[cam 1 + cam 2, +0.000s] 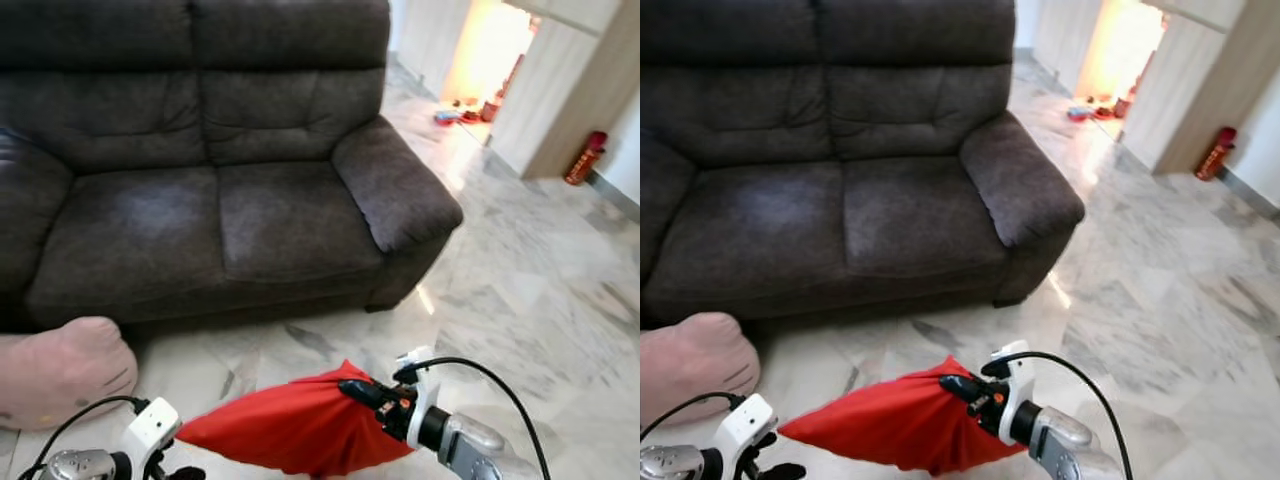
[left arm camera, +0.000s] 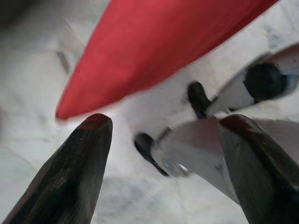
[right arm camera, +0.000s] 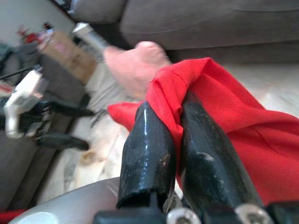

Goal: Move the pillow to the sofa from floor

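Note:
A red pillow [image 1: 290,425] hangs above the marble floor [image 1: 520,300] in front of the dark grey sofa [image 1: 200,210]. My right gripper [image 1: 362,392] is shut on the pillow's upper corner; in the right wrist view its fingers [image 3: 149,149] pinch the red fabric [image 3: 233,121]. Low on the left, my left gripper [image 1: 175,472] is open beside the pillow's pointed end; the left wrist view shows its fingertips [image 2: 88,140] spread apart under the red pillow [image 2: 154,42] without touching it.
A pinkish-beige pillow [image 1: 60,370] lies on the floor by the sofa's left front. A red fire extinguisher [image 1: 585,158] stands at a wooden cabinet [image 1: 560,90] at the far right. Open floor runs to the sofa's right.

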Robot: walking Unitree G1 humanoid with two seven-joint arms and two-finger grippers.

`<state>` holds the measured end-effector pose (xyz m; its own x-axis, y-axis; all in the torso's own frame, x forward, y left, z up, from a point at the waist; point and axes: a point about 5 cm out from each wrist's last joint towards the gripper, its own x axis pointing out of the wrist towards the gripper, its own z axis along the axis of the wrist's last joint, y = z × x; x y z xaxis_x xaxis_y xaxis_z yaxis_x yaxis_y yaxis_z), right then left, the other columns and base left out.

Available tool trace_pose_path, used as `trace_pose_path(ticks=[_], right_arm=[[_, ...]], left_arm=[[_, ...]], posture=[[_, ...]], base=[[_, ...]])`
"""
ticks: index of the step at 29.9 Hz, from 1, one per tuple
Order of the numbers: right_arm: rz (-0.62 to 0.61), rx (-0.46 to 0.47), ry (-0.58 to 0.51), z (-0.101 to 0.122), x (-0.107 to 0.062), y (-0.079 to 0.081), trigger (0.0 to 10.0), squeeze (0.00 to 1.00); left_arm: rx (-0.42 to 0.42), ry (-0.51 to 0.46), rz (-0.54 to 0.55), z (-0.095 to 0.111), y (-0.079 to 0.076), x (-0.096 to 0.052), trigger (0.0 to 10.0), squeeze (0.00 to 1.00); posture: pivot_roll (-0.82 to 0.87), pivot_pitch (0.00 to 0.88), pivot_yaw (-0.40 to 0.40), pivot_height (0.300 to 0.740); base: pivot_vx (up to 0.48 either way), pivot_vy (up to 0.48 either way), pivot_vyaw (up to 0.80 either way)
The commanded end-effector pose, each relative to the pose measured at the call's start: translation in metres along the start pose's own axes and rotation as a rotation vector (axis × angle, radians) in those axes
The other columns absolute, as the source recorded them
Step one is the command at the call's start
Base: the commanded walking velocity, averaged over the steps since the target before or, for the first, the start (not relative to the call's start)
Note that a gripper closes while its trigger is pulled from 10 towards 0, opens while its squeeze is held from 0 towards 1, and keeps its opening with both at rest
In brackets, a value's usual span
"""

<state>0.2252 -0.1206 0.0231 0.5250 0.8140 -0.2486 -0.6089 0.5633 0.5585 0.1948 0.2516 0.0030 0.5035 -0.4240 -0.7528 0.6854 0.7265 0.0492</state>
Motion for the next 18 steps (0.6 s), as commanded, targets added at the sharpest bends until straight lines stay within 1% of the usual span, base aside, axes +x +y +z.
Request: trace_pose_path(ticks=[1,2,6,7,8,11,12,14,16,18], right_arm=[[0.097,-0.051,-0.075,0.020,0.002,0.012,10.0,0.00],[0.133,-0.058,-0.066,0.019,0.001,0.015,10.0,0.00],[0.198,-0.072,-0.047,0.019,-0.002,0.021,10.0,0.00],[0.216,-0.079,-0.027,0.017,-0.004,0.022,10.0,0.00],[0.220,-0.082,-0.019,0.016,-0.005,0.022,10.0,0.00],[0.233,-0.094,0.010,0.012,-0.008,0.021,10.0,0.00],[0.239,-0.096,0.019,0.011,-0.010,0.022,10.0,0.00],[0.243,-0.098,0.025,0.010,-0.010,0.022,10.0,0.00],[0.253,-0.102,0.049,0.007,-0.012,0.022,10.0,0.00],[0.253,-0.102,0.049,0.007,-0.012,0.022,10.0,0.00]], left_arm=[[0.082,-0.048,0.036,0.012,0.006,-0.002,10.0,0.00],[0.132,-0.059,0.060,0.016,0.009,-0.002,10.0,0.00],[0.252,-0.043,0.083,0.020,0.014,-0.003,10.0,0.00],[0.298,-0.049,0.087,0.022,0.016,-0.005,10.0,0.00],[0.306,-0.054,0.087,0.024,0.017,-0.005,10.0,0.00],[0.273,-0.093,0.057,0.029,0.016,-0.006,10.0,0.00],[0.260,-0.092,0.030,0.029,0.014,-0.006,10.0,0.00],[0.254,-0.090,0.012,0.029,0.012,-0.007,10.0,0.00],[0.244,-0.084,-0.065,0.025,0.004,-0.006,10.0,0.00],[0.244,-0.084,-0.065,0.025,0.004,-0.006,10.0,0.00]], posture=[[0.15,0.000,-0.111,0.740],[0.15,0.000,-0.112,0.740],[0.15,0.000,-0.110,0.740],[0.15,0.000,-0.110,0.740],[0.15,0.000,-0.110,0.740],[0.15,0.000,-0.109,0.740],[0.15,0.000,-0.108,0.740],[0.15,0.000,-0.108,0.740],[0.14,0.000,-0.109,0.740],[0.14,0.000,-0.109,0.740]], base=[[0.000,0.000,0.00],[0.000,0.000,0.00],[0.000,0.000,0.00],[0.000,0.000,0.00],[0.000,0.000,0.00],[0.000,0.000,0.00],[0.000,0.000,0.00],[0.000,0.000,0.00],[0.000,0.000,0.00],[0.000,0.000,0.00]])
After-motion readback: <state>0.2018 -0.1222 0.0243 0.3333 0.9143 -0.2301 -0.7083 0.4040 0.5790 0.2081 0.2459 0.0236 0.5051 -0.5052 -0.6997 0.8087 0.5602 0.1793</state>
